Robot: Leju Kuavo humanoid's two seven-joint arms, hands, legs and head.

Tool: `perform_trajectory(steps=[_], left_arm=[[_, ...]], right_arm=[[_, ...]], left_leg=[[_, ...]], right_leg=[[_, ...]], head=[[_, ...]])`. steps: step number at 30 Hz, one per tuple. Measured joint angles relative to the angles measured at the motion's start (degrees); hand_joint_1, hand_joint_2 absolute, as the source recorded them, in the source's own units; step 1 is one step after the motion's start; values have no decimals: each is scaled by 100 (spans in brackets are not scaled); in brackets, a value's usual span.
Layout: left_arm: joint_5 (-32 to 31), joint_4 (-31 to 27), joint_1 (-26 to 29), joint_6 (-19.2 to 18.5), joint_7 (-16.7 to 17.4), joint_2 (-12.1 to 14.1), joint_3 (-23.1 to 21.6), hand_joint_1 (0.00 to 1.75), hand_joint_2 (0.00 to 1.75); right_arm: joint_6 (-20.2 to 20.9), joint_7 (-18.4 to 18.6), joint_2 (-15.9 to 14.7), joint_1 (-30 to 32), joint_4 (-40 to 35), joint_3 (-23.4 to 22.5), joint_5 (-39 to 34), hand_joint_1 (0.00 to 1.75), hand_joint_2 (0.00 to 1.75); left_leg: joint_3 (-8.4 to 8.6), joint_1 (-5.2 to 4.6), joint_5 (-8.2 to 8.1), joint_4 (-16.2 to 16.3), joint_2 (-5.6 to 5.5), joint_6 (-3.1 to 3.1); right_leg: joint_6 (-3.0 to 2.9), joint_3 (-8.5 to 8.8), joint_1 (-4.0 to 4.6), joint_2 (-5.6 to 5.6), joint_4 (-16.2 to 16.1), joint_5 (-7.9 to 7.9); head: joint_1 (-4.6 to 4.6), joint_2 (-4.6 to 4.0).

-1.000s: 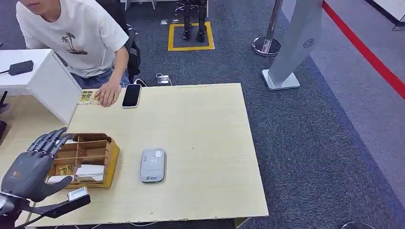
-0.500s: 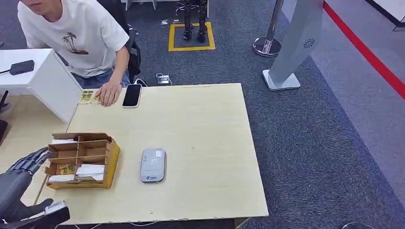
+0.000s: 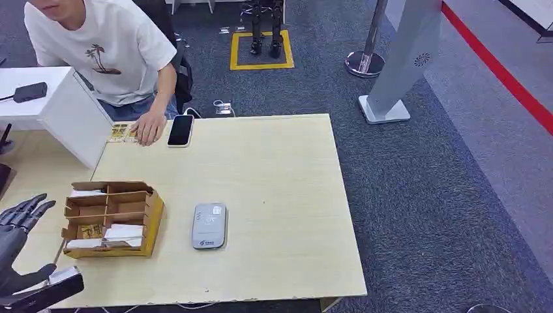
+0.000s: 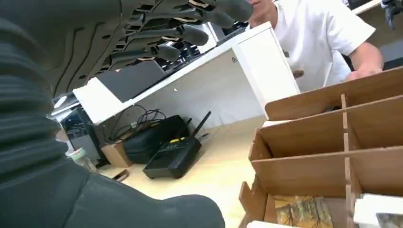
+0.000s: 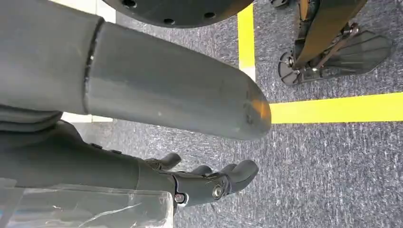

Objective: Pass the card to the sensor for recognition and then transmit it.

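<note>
A grey card sensor [image 3: 209, 225] lies flat near the front middle of the wooden table [image 3: 274, 169]. To its left stands a cardboard divider box [image 3: 111, 218] holding a yellowish card [image 3: 91, 231] and white cards [image 3: 124, 233]. My left hand [image 3: 16, 251] hovers left of the box at the table's near-left corner, fingers spread, holding nothing. In the left wrist view the fingers [image 4: 180, 33] stretch out over the white cabinet, with the box [image 4: 332, 156] at the lower right. My right hand [image 5: 190, 142] hangs over the carpet, thumb and fingers apart, holding nothing.
A person in a white shirt [image 3: 98, 45] sits at the far left, one hand [image 3: 147, 127] resting on cards [image 3: 119, 133] beside a black phone [image 3: 180, 130]. A white cabinet [image 3: 65, 111] stands left of the box. Carpet with a silver post base [image 3: 365, 62] lies beyond.
My left hand has drawn back from above the box, moving left and down to the table's near-left corner. The box, sensor and person have stayed where they were.
</note>
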Motion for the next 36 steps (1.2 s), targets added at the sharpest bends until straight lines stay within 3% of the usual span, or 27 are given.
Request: perform_trajectory(steps=[10,17,21,24,28,36], left_arm=[[-19,896,-899,-72,-164,-468,-352,0,175],[-168,1292,-1143,35,-169,-730,-662,0,175],[135,1369,-1168,-43,-184,-763,-728,0,175],[788,1371,-1147,-333,-225,-640,-726,0,175],[1836,1142,-1019,-758,-210,-215,-564,0,175],[2341,698,-843,-1019,26,389,-251,0,175]], right_arm=[[17,52,0,-39,-2,0,216,0,0],[13,57,0,-58,-2,0,238,0,0],[7,57,-2,-57,-2,2,238,0,0],[4,46,-4,-57,-2,2,249,0,0],[0,0,-22,-54,-2,2,249,0,0],[9,-11,-46,-59,-2,2,280,0,0]], left_leg=[[1,-2,0,1,-1,0],[0,-2,0,1,3,0],[-1,-2,0,1,3,0],[-1,1,0,1,3,0],[-1,2,0,1,2,0],[-2,2,0,1,1,0]], right_leg=[[0,2,-2,1,0,1],[0,-2,-1,5,0,0],[0,-3,-1,5,0,0],[0,-2,1,6,0,1],[0,-2,2,4,0,0],[0,-1,2,3,0,1]], head=[[2,0],[2,0],[0,0],[4,0],[2,0],[2,0]])
